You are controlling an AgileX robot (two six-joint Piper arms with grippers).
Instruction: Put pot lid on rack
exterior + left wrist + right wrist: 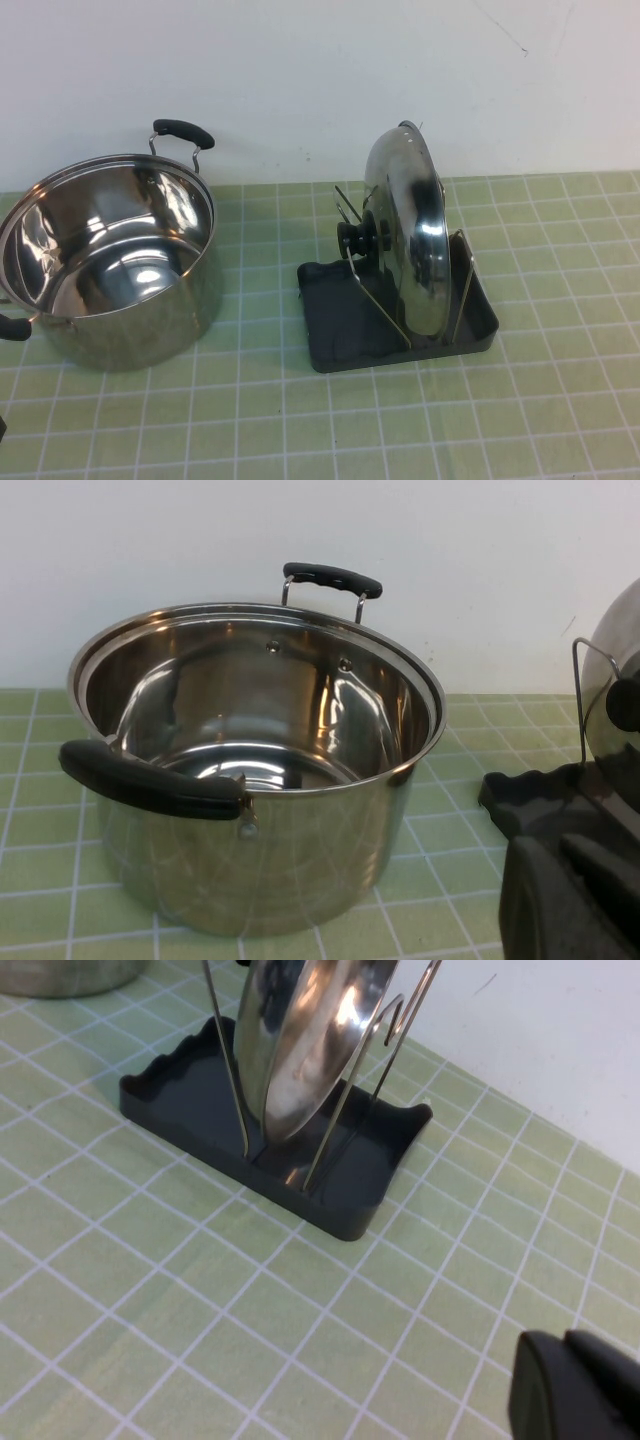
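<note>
Neither arm reached into the high view, so both stood drawn back from the work. Of the left gripper [570, 900], only dark finger parts showed in its own wrist view, low at one corner, and whether they were parted could not be made out. Of the right gripper [575, 1385], two dark finger ends showed at a corner of its wrist view, held above the surface, its spread likewise unreadable.
</note>
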